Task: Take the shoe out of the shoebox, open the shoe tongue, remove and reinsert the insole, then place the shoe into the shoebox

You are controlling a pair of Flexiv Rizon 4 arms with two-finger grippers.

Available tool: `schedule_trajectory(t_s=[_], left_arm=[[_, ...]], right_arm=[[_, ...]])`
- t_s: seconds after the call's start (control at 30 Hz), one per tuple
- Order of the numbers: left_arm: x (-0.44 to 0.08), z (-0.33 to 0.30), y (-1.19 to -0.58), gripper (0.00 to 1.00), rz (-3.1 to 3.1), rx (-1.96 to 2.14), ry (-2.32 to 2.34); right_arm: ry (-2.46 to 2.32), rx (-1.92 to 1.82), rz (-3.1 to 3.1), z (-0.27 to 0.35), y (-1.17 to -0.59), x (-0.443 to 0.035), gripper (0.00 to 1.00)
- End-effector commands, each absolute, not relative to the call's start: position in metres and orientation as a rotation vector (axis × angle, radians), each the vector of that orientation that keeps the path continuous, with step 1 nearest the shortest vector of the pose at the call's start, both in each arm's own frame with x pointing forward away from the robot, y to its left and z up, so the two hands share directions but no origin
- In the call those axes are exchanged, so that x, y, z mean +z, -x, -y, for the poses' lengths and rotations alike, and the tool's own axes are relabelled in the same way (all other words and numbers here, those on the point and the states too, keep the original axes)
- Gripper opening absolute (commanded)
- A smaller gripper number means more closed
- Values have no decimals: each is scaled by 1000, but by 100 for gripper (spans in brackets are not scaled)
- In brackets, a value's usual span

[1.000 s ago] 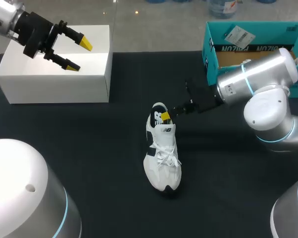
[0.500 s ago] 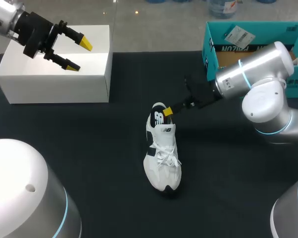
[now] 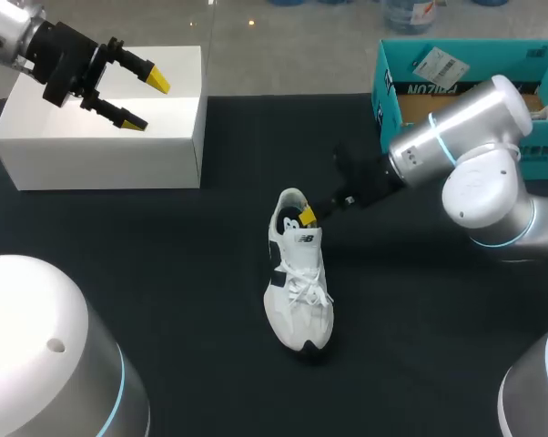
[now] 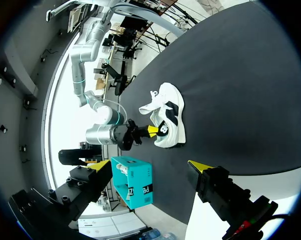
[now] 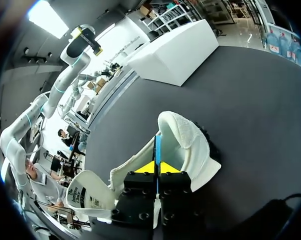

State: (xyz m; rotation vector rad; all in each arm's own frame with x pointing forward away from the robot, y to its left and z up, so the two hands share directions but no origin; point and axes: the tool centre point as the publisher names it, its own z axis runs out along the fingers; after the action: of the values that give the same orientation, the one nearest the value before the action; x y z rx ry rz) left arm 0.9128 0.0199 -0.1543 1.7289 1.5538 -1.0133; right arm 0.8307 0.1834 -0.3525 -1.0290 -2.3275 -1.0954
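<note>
Shoe [image 3: 299, 273] lies mid bench [image 3: 165, 273], black top bare all round; teal shoebox [image 3: 388, 91] at far R edge. R jaws closed on insole [image 5: 158, 145] edge at the heel opening. L jaws open above white box [image 3: 101, 146].

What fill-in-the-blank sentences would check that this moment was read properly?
The white shoe stands on the black table, outside the ___ shoebox. The left gripper hangs above the white box with its fingers ___. The right gripper, shut on the thin blue insole, is at the shoe's ___ end. Missing words: teal; open; heel.
</note>
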Motion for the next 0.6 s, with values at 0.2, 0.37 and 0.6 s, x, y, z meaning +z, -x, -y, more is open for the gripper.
schedule_trajectory(t_s=[0.2,0.37,0.6], left_arm=[[-154,-20,-913,100,-1554,-1012,-1732],[-154,-20,-913,100,-1554,-1012,-1732],[-154,-20,-913,100,-1554,-1012,-1732]], right_arm=[[1042,-1072,2324,-187,-826,-358,0],[1042,-1066,2314,-187,-827,-357,0],[1090,-1082,2362,-186,-825,-334,100]])
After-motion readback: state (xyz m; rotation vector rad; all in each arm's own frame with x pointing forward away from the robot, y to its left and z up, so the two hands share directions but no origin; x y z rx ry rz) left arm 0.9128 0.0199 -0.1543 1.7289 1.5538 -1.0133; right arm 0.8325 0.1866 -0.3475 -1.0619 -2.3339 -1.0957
